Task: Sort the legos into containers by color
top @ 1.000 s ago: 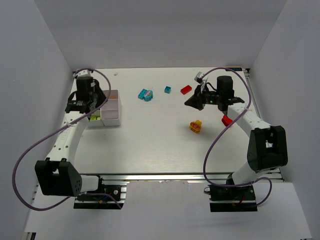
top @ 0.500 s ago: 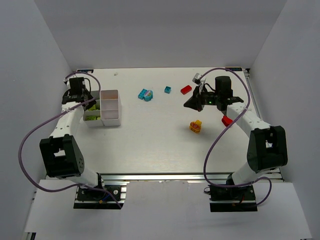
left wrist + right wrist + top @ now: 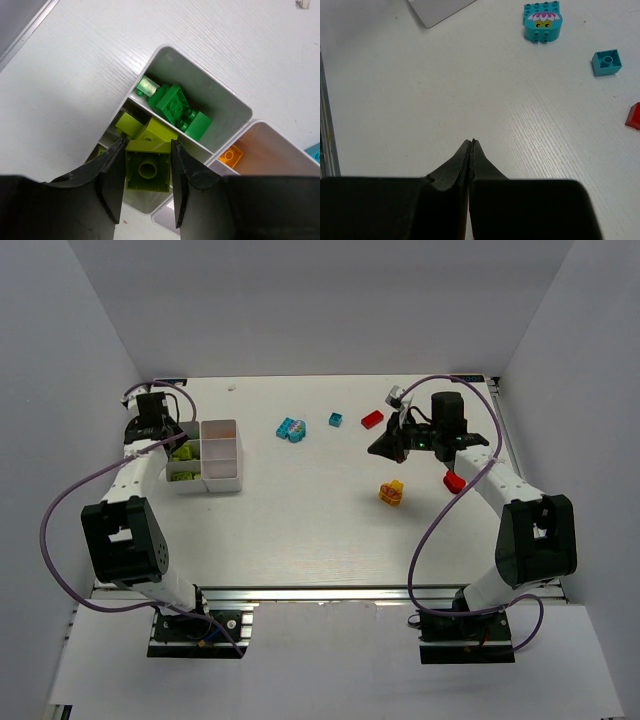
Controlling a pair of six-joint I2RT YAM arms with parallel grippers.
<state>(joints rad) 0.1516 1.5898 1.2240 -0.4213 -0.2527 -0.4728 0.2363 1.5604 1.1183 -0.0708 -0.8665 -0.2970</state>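
Note:
My left gripper point(image 3: 147, 144) is shut on a lime brick point(image 3: 147, 171), held underside-up just above the white tray point(image 3: 236, 101). Below it, one compartment holds more lime bricks point(image 3: 150, 131), the one beyond holds green bricks point(image 3: 175, 105), and an orange brick point(image 3: 230, 155) lies in a third. Seen from the top, the left gripper point(image 3: 160, 428) hangs at the tray's point(image 3: 222, 483) far left corner. My right gripper point(image 3: 471, 142) is shut with nothing in it and hovers over the table at the right point(image 3: 386, 447).
Loose on the table lie a cyan brick with a face point(image 3: 291, 428) point(image 3: 543, 21), a small cyan brick point(image 3: 335, 419) point(image 3: 607, 62), a red brick point(image 3: 372, 419) point(image 3: 634, 116), a yellow-and-red piece point(image 3: 391, 492), and another red brick point(image 3: 453, 481) beside the right arm.
The left arm has swung to the left, and its wrist has moved from over the tray to the tray's far left corner. The right arm has not moved.

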